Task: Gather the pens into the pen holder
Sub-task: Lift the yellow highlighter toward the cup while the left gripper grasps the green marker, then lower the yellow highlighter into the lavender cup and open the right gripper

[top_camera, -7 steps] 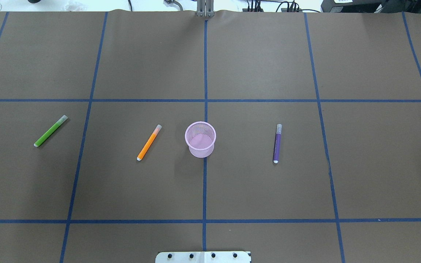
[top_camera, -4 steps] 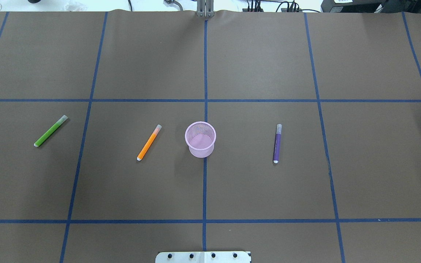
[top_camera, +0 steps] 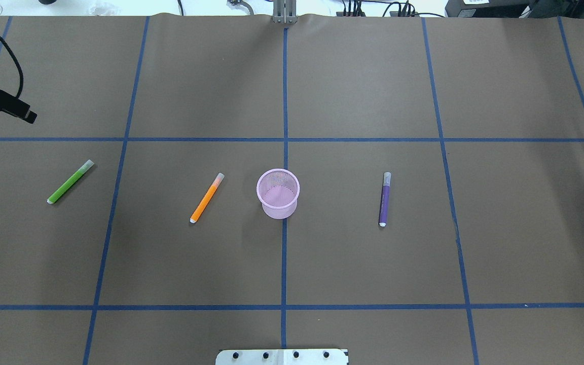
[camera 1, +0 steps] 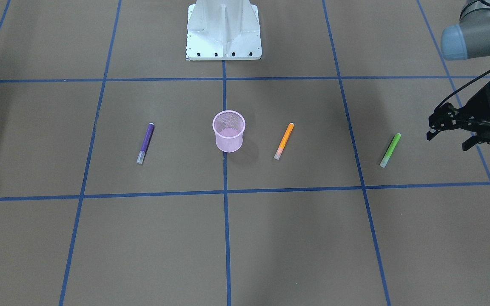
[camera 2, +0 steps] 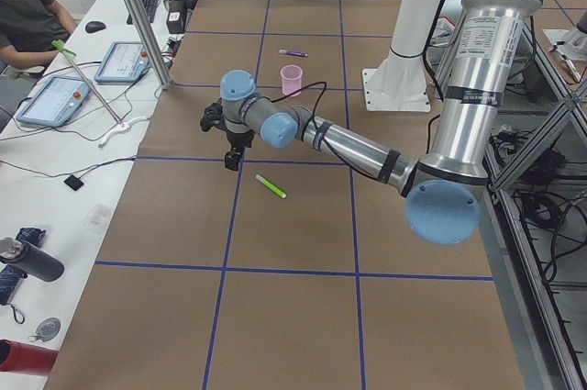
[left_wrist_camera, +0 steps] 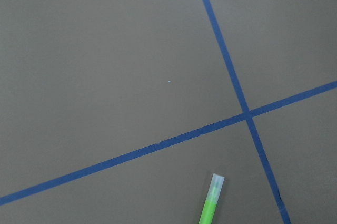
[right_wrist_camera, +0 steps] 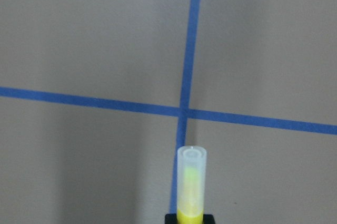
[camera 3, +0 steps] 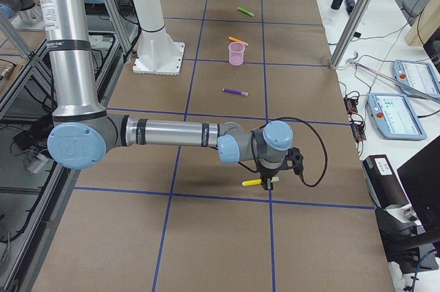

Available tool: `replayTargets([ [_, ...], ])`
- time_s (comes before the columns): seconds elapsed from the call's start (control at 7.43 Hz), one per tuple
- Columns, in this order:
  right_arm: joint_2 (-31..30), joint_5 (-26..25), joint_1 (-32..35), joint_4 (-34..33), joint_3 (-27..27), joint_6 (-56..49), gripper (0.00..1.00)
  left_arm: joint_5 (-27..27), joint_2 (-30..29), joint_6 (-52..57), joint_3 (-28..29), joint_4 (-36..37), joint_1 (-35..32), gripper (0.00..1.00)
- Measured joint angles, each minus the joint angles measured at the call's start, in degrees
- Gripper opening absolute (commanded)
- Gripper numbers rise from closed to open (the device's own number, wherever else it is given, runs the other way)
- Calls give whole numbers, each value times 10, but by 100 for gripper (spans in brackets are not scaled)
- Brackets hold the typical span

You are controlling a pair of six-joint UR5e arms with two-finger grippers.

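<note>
My left gripper (camera 1: 447, 137) hangs spread and empty above the table, out beyond the green pen (top_camera: 70, 181). The pen lies flat on the paper, nearer my base and a little toward the middle. Its long axis runs on a diagonal, capped end pointing away from me and inward, so I judge my jaws must turn to cross it. This arm is plainly the closer of my 2. My right gripper (camera 3: 271, 181) looks clamped on the yellow pen (right_wrist_camera: 190, 187), far out on my right. That is well apart from the pen holder (top_camera: 278, 210), which stands upright at the table's middle.
</note>
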Motion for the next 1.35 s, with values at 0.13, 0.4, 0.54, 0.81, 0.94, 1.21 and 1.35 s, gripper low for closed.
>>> replayTargets([
  [0.13,0,0,-24,6,54,67,0,35,-7,12,4,0,32,90],
  [0.4,2,-13,-81,17,170,222,0,58,-7,82,23,2,56,99],
  [0.54,10,-36,-115,19,220,293,0,53,-5,109,36,2,58,99],
  [0.81,63,-105,-194,20,284,433,0,36,-4,121,50,-1,59,99],
  [0.94,94,-149,-241,20,305,492,0,34,-6,122,53,-1,61,99],
  [1.21,145,-281,-349,18,329,568,0,33,-7,123,55,-2,65,100],
  [1.35,166,-346,-402,17,330,594,0,32,-6,123,54,-2,65,100],
])
